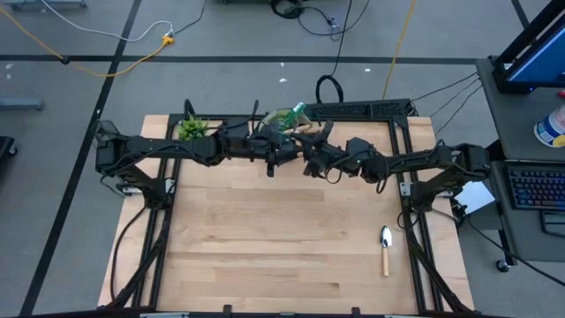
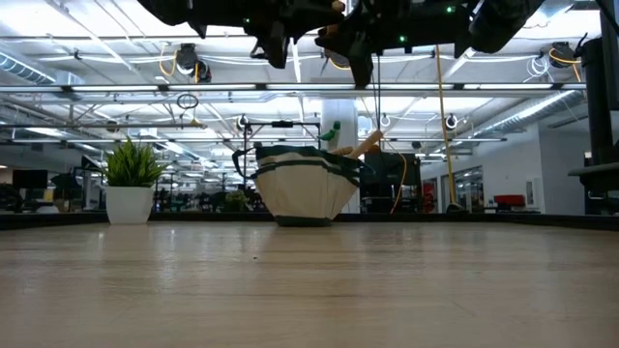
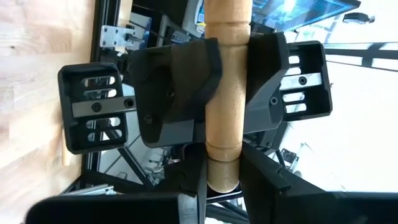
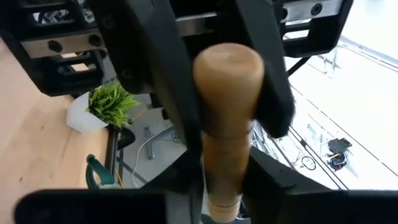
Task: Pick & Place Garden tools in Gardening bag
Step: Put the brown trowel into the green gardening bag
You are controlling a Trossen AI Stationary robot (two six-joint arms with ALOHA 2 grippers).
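Observation:
A wooden-handled garden tool (image 3: 225, 118) hangs high over the far middle of the table. My left gripper (image 3: 224, 183) and my right gripper (image 4: 224, 186) are both shut on its handle. They meet tip to tip in the high view, my left gripper (image 1: 281, 155) beside my right gripper (image 1: 313, 161). The tool's metal end is out of view. The gardening bag (image 2: 305, 188) stands on its base just beyond them, with a green spray bottle (image 2: 334, 130) and a wooden handle (image 2: 366, 145) sticking out. A wooden-handled trowel (image 1: 385, 250) lies flat at the near right. My left gripper pinches the handle near its rounded free end (image 3: 224, 168) between its two fingers. It comes in level from the table's left, fingers across the handle. The tool is lifted clear of the table. My right gripper pinches the handle's middle (image 3: 226, 93) between its two fingers (image 3: 180, 81), just along from my left gripper's hold. It comes in roughly level from the table's right, fingers across the handle.
A small potted plant (image 1: 190, 128) stands at the far left, near my left arm. Black frame rails (image 1: 362, 110) run along the table's far and side edges. Bare wooden tabletop (image 1: 265, 238) fills the near half.

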